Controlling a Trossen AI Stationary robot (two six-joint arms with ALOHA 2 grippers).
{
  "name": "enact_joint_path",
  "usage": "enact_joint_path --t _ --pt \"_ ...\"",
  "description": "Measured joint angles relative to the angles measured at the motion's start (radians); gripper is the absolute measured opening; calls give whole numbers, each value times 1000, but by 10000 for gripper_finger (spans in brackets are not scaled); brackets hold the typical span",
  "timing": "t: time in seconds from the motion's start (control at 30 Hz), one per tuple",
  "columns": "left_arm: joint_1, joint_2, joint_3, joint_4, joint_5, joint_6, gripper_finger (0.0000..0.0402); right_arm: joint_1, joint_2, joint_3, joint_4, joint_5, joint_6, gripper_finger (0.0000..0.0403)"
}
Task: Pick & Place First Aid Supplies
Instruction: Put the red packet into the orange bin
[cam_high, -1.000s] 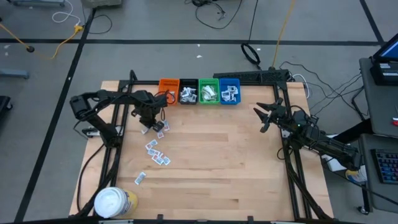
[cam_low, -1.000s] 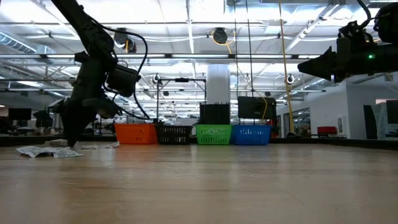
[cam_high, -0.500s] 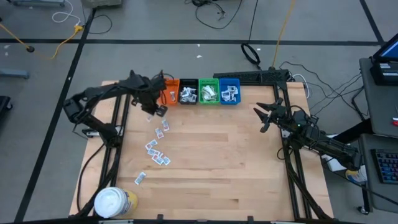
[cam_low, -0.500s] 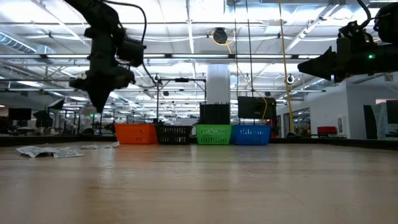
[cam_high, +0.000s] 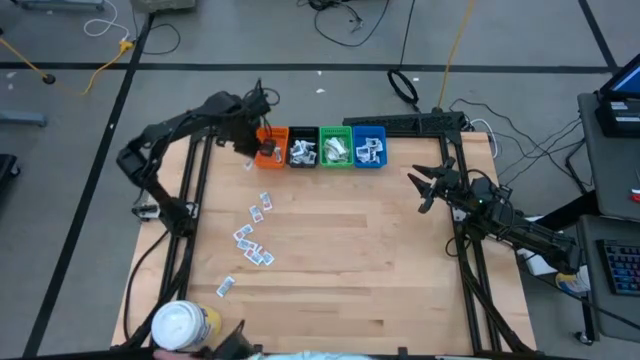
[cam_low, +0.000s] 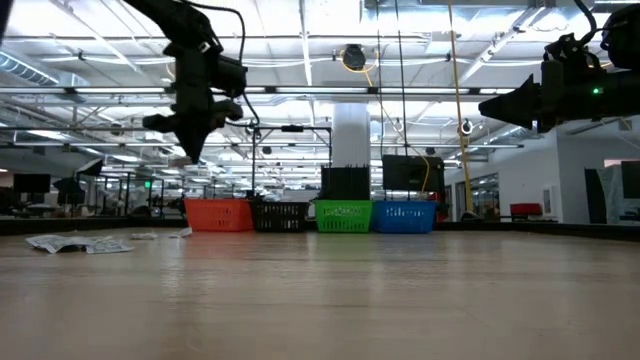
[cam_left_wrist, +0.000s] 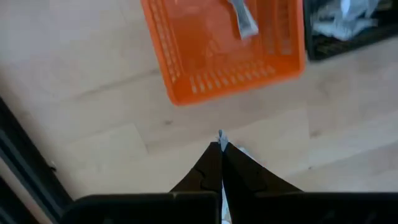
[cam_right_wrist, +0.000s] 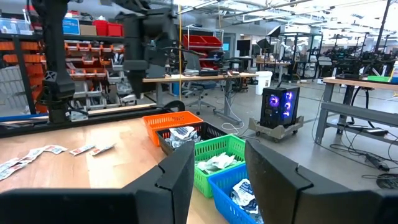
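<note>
One packet pinched edge-on above table beside orange bin; loose white packets scattered flat mid-left.

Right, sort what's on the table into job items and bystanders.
Job items:
- loose packets on the wood
- packet pinched in the shut left gripper, beside the orange bin
- black bin, green bin, blue bin

Bystanders:
- white-lidded yellow tub
- right gripper, open and idle
</note>
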Motion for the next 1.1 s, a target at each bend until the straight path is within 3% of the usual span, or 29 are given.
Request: enact_joint_path --t 0.43,0.6,0.83,1.1 --pt "105 248 359 -99 -10 78 3 0 0 0 0 0 0 139" --pt "109 298 364 -57 -78 78 3 0 0 0 0 0 0 139" --pt "93 400 362 62 -81 54 3 0 0 0 0 0 0 139" --pt "69 508 361 88 -92 35 2 0 0 0 0 0 0 139"
